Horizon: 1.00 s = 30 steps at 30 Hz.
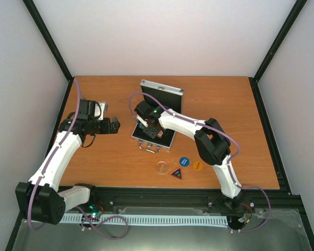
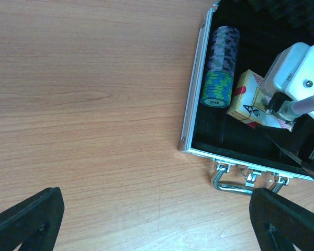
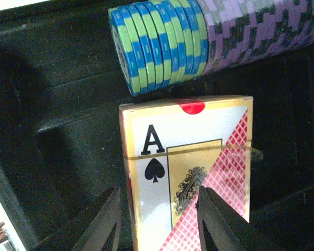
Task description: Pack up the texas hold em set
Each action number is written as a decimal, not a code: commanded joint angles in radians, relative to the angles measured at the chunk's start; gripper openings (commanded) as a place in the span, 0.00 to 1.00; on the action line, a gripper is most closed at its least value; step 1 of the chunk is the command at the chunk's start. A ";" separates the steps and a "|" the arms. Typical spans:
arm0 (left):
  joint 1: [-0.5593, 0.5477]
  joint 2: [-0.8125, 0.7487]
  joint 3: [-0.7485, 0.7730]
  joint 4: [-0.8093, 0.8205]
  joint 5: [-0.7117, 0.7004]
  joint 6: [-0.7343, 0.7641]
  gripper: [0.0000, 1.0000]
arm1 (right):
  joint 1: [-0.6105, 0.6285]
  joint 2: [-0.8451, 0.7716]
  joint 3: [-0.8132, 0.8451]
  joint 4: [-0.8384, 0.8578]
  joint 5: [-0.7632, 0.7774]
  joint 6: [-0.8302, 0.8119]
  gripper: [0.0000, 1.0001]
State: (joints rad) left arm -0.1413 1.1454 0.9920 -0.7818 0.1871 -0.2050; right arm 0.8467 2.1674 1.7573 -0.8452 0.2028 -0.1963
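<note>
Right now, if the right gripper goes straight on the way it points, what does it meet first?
The card deck, directly ahead of the right gripper inside the case; the poker chips lie beyond it. Whether the fingers already touch the deck, I cannot tell.

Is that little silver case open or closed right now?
Open. The case has its lid raised at the back, and the chips and card deck show inside it.
</note>
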 commanded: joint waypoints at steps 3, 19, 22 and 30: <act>0.005 0.010 0.040 0.001 0.010 0.002 1.00 | -0.001 -0.069 -0.029 0.001 -0.013 -0.067 0.41; 0.006 0.012 0.040 -0.006 0.016 0.003 1.00 | -0.009 -0.030 0.004 0.012 -0.024 -0.050 1.00; 0.006 0.013 0.043 -0.006 0.013 0.006 1.00 | -0.017 -0.012 0.017 0.014 -0.026 -0.049 1.00; 0.005 0.017 0.039 -0.008 0.011 0.005 1.00 | -0.053 0.012 0.025 0.009 -0.102 -0.037 0.95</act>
State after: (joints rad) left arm -0.1413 1.1564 0.9924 -0.7822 0.1909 -0.2050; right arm 0.8104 2.1471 1.7599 -0.8341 0.1432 -0.2420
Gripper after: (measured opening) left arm 0.998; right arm 0.958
